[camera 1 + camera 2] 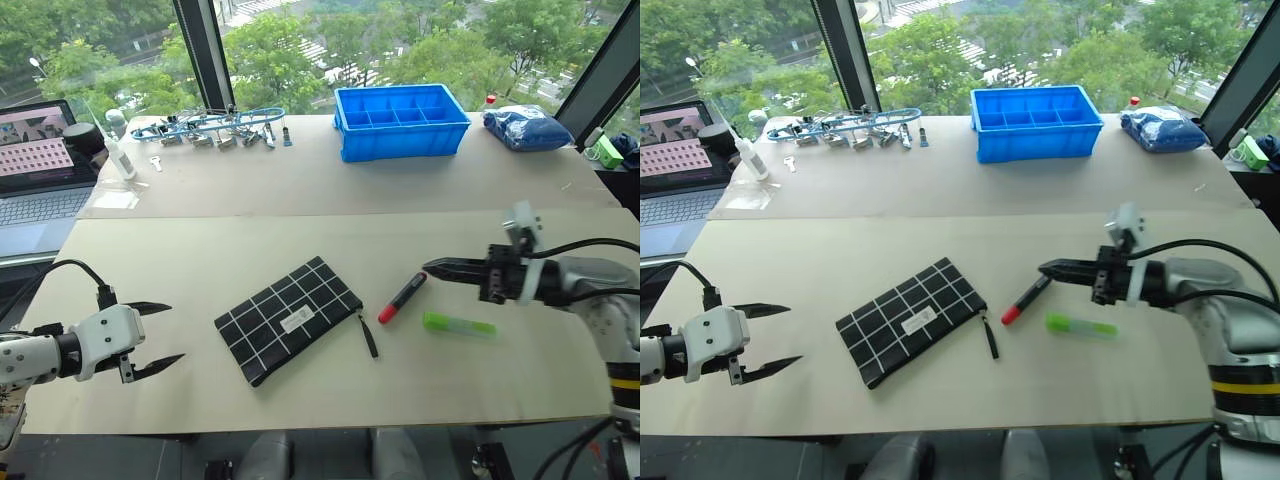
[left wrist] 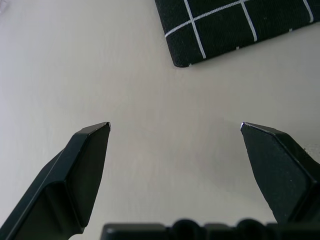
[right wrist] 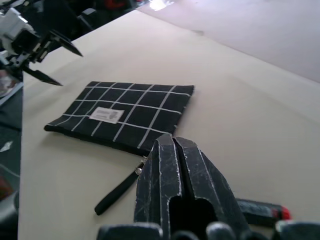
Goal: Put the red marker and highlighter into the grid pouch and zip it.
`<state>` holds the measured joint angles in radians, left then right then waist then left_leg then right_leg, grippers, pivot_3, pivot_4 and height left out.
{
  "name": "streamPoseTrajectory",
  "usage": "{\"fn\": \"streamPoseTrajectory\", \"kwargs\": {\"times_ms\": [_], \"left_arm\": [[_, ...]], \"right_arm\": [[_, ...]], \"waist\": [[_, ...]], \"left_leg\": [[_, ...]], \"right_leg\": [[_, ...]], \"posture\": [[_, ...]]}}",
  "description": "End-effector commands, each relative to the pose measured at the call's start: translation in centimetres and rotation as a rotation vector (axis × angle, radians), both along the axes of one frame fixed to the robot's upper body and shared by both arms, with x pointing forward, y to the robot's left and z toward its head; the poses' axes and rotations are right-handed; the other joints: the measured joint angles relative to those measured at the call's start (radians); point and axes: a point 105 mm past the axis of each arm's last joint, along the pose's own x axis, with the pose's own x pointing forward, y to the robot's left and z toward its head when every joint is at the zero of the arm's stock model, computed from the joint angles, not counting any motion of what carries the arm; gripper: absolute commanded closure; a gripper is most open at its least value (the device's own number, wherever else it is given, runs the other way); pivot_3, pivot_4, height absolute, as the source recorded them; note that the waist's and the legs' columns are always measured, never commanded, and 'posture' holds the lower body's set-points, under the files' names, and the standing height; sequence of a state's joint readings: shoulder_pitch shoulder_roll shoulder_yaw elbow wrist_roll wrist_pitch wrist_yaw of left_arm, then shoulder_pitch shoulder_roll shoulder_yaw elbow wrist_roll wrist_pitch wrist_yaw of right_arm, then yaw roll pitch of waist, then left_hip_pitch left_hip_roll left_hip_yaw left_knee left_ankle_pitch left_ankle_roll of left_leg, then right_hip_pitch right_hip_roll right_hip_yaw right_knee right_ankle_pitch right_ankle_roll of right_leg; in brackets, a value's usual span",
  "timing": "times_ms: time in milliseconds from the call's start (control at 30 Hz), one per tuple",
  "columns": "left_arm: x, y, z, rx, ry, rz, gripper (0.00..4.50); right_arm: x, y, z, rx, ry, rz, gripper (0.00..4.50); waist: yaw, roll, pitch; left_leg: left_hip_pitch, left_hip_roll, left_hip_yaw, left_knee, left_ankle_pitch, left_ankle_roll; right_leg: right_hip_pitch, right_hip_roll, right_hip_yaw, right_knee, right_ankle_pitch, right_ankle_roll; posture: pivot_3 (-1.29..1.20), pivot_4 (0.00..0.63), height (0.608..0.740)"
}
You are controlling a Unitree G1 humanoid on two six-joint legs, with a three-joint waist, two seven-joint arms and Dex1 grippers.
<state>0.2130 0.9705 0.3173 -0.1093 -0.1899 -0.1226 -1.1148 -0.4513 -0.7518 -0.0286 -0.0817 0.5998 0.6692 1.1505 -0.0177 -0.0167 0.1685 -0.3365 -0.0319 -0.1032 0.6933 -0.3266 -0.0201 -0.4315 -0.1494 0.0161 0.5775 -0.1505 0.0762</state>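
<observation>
We've got the grid pouch (image 1: 288,318) lying flat on the table (image 1: 300,230), strap toward the red marker (image 1: 402,297), with the highlighter (image 1: 459,324) just beyond it. Our left gripper (image 1: 163,335) hovers spread wide and empty near the pouch's corner. Our right gripper (image 1: 433,267) is pinched tight on nothing, poised above the marker.

Across my counter (image 1: 300,210) a blue compartment bin (image 1: 400,120) stands, a blue bag (image 1: 528,127) to its right, tangled metal clips (image 1: 210,127) and a laptop (image 1: 40,165) to its left.
</observation>
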Motion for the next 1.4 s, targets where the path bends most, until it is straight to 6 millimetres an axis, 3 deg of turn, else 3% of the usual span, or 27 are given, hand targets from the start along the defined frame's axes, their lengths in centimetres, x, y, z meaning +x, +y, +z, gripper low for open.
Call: {"fn": "streamPoseTrajectory", "kwargs": {"times_ms": [33, 167, 267, 367, 533, 833, 967, 1133, 1400], "left_arm": [[-0.5, -3.6, 1.0, 0.006, -0.054, -0.154, 0.00], [-1.2, -5.7, 1.1, -0.009, -0.064, -0.239, 0.00], [-1.7, -5.9, 0.5, 0.032, -0.066, -0.282, 0.00], [-2.0, -5.8, 0.0, 0.059, -0.082, -0.301, 0.00], [-2.3, -6.4, -0.5, 0.063, -0.183, -0.312, 0.00], [-4.1, -7.8, -1.5, 0.011, -0.316, -0.260, 0.00], [-4.6, -8.2, -2.2, 0.025, -0.350, -0.253, 0.00], [-5.3, -8.1, -3.8, 0.067, -0.383, -0.246, 0.00], [-5.2, -7.7, -4.6, 0.070, -0.394, -0.243, 0.00]], "right_arm": [[1.9, 3.9, -1.7, -0.088, -0.080, 0.048, 4.44], [2.9, 6.6, -2.1, -0.094, -0.126, 0.094, 4.44], [3.6, 8.6, -3.1, -0.146, -0.175, 0.120, 4.44], [3.5, 9.4, -3.9, -0.175, -0.193, 0.148, 4.44], [3.2, 9.6, -5.3, -0.238, -0.215, 0.185, 4.44], [1.9, 10.2, -5.0, -0.211, -0.194, 0.313, 4.44], [2.3, 10.7, -5.5, -0.222, -0.192, 0.315, 4.44], [2.6, 11.2, -5.3, -0.215, -0.199, 0.317, 4.44], [2.7, 11.1, -4.9, -0.207, -0.201, 0.319, 4.44]], "waist": [[-0.002, 0.000, 0.000], [0.000, 0.001, 0.001], [-0.006, 0.001, 0.001], [-0.015, 0.001, 0.001], [-0.020, 0.001, 0.001], [-0.027, 0.001, 0.001], [-0.026, 0.001, 0.001], [-0.026, 0.001, 0.001], [-0.024, 0.002, 0.000]], "left_leg": [[0.000, 0.000, 0.000, 0.000, 0.000, 0.000], [-0.003, 0.000, 0.000, -0.001, 0.001, -0.001], [-0.005, 0.000, 0.000, -0.001, 0.001, -0.002], [-0.004, 0.000, 0.000, -0.002, 0.001, -0.002], [-0.004, 0.000, 0.000, -0.004, 0.001, -0.003], [-0.001, 0.000, 0.001, -0.008, 0.001, -0.003], [0.000, 0.000, 0.001, -0.008, 0.002, -0.003], [0.000, 0.000, 0.001, -0.008, 0.002, -0.003], [0.001, 0.000, 0.001, -0.008, 0.002, -0.004]], "right_leg": [[-0.001, 0.000, 0.000, 0.000, 0.000, 0.000], [-0.007, 0.000, 0.000, 0.001, 0.000, -0.001], [-0.008, 0.000, 0.000, 0.002, 0.001, -0.002], [-0.008, 0.001, 0.000, 0.002, 0.001, -0.002], [-0.008, 0.001, 0.000, 0.001, 0.001, -0.002], [-0.008, 0.001, 0.000, 0.001, 0.001, -0.002], [-0.008, 0.001, 0.000, 0.001, 0.001, -0.002], [-0.008, 0.001, 0.000, 0.001, 0.001, -0.002], [-0.007, 0.001, 0.000, 0.001, 0.001, -0.002]], "posture": [[0.00, 0.150, 0.740], [0.00, 0.150, 0.740], [0.00, 0.150, 0.740], [0.00, 0.150, 0.740], [0.00, 0.150, 0.740], [0.00, 0.150, 0.740], [0.00, 0.150, 0.740], [0.00, 0.150, 0.740], [0.00, 0.150, 0.740]]}}
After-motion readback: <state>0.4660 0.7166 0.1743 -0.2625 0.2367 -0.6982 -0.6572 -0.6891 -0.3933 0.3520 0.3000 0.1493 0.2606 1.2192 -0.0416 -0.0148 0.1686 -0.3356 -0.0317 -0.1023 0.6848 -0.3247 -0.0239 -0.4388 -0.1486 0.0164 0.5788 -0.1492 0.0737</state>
